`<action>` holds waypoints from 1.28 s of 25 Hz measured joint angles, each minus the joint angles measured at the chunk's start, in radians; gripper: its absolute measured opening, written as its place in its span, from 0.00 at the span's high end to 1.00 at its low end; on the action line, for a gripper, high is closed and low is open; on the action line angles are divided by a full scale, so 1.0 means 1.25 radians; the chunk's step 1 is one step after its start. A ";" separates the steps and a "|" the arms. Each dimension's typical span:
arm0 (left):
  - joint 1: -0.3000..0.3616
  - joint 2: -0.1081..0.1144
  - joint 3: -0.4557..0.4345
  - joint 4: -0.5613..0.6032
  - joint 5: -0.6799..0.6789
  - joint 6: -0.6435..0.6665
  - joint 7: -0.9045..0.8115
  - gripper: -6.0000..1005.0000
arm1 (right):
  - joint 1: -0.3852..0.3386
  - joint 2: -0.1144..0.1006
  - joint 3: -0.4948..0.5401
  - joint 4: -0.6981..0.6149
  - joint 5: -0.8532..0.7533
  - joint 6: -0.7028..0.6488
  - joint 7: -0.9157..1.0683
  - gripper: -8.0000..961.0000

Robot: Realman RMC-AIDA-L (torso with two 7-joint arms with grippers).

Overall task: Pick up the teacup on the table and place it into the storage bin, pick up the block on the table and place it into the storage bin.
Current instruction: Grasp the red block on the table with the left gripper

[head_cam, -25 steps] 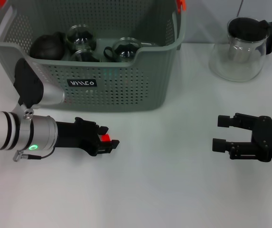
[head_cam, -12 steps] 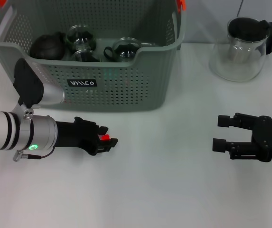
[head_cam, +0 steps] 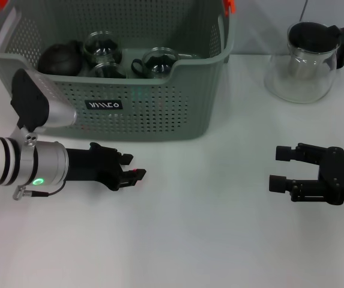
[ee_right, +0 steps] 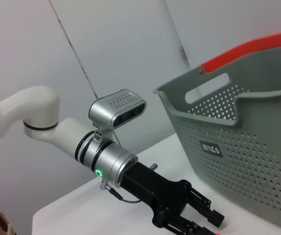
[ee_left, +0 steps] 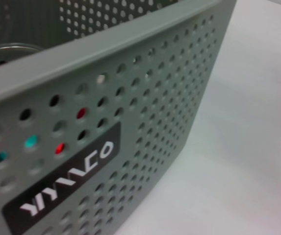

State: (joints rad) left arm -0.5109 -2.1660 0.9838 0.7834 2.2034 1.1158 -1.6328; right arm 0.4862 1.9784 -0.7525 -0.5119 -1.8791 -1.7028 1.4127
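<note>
White counter (head_cam: 208,228) beneath grey wall. Left tool (head_cam: 134,174) part open over red block (head_cam: 139,172) beside storage bin (head_cam: 159,114); right tool (head_cam: 280,168) open, empty.

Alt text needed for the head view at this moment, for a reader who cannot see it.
The left hand reaches across a white table just in front of the storage bin, part open over a small red block. The bin holds glass teacups and a dark teapot. The right hand rests open; a glass pitcher stands behind it.

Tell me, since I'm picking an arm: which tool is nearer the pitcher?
Right. The right tool is just in front of the pitcher; the left tool is far across the table.
</note>
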 joint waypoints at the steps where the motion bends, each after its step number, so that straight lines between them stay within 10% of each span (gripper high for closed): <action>1: 0.000 0.000 -0.001 -0.001 0.000 0.000 0.001 0.55 | 0.000 0.000 0.000 0.000 0.000 0.000 0.000 0.02; 32: 0.003 -0.004 0.010 -0.010 0.018 -0.009 0.010 0.37 | 0.000 0.000 0.001 -0.002 0.000 0.001 0.000 0.02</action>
State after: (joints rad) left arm -0.5077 -2.1705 0.9970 0.7715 2.2259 1.1044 -1.6198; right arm 0.4863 1.9788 -0.7517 -0.5144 -1.8791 -1.7012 1.4127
